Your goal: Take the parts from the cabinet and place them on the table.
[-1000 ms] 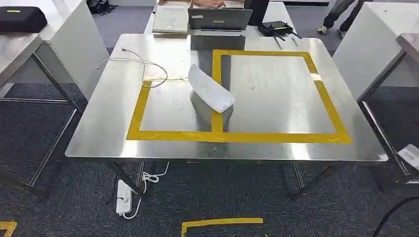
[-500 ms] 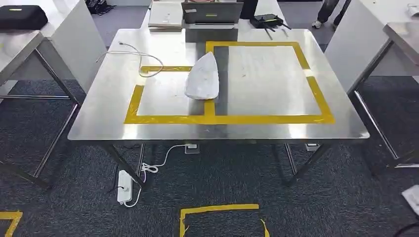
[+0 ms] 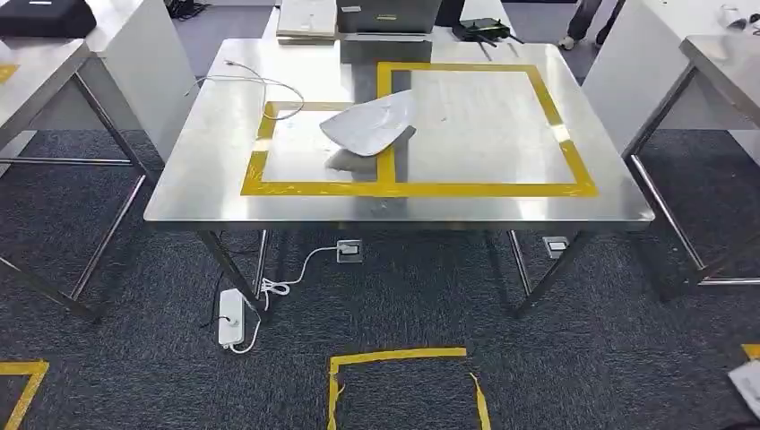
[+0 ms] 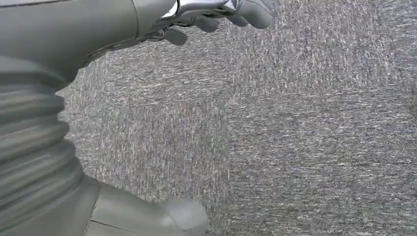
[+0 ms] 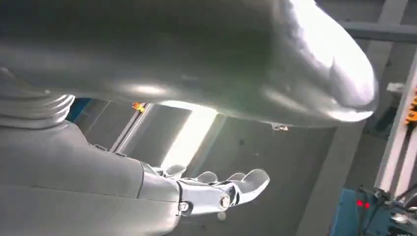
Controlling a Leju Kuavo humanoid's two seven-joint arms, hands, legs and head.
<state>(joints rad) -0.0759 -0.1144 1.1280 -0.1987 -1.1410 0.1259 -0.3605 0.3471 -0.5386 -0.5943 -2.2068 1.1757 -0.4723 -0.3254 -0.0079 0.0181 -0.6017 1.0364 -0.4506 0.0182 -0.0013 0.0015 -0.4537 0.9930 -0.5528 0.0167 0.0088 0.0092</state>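
Part (image 3: 372, 128): white curved shell, seen over the table, across the yellow tape (image 3: 392, 170) w/ a shadow under it. In the R wrist view it's not seen.
R hand (image 5: 216, 189): away from the part, fingers out. It holds nothing.
L hand (image 4: 216, 14): hangs over the carpet, fingers a bit apart, holds nothing.
Table (image 3: 215, 170): steel, w/ a white cable (image 3: 255, 85) near the tape.
Risk: part is big & smooth. Once it's picked up, a tilt or fast move may let it slide off. Go slow, set it flat, clear of the cable.
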